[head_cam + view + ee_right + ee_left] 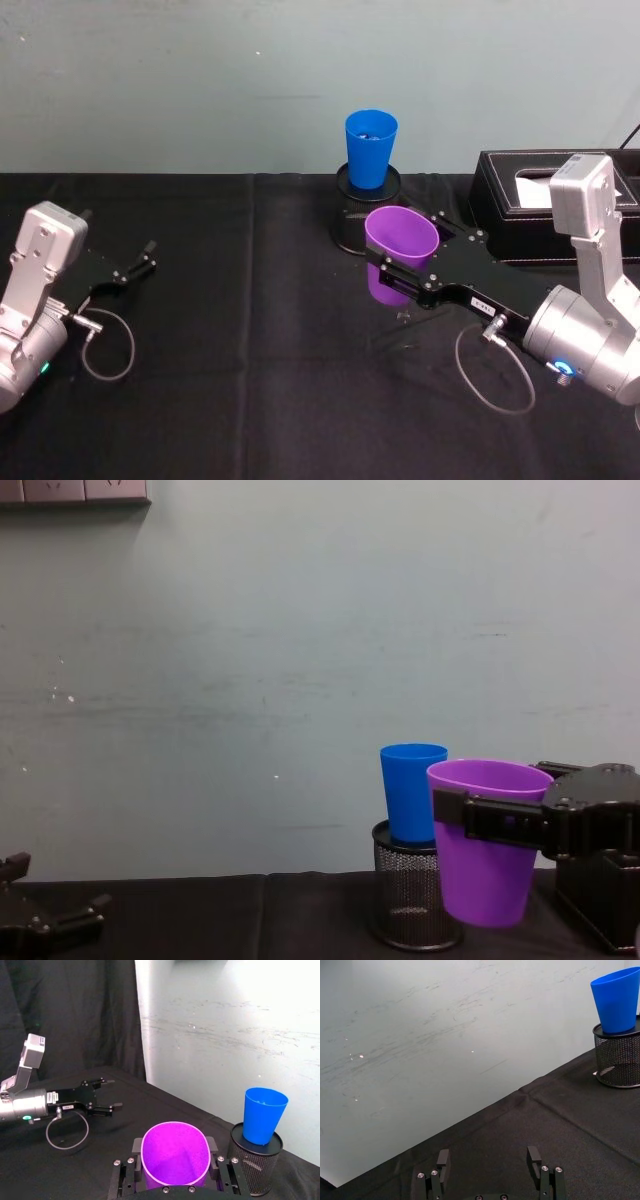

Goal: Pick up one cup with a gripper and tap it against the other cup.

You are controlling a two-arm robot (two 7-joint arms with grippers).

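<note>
Holding the purple cup (485, 880) up off the tabletop (250, 350), my right gripper (400, 262) has its fingers clamped on the cup's two sides, just under the rim. The cup stands nearly straight up, mouth on top. The blue cup (371, 148) sits on a black mesh pen holder (405, 905), close by, a little farther back, to the left and a bit higher. So I think the next move is a small push forward and left until the sides touch. Push too hard and the blue cup may tip off. My left gripper (143, 258) rests far off on the left, fingers apart.
</note>
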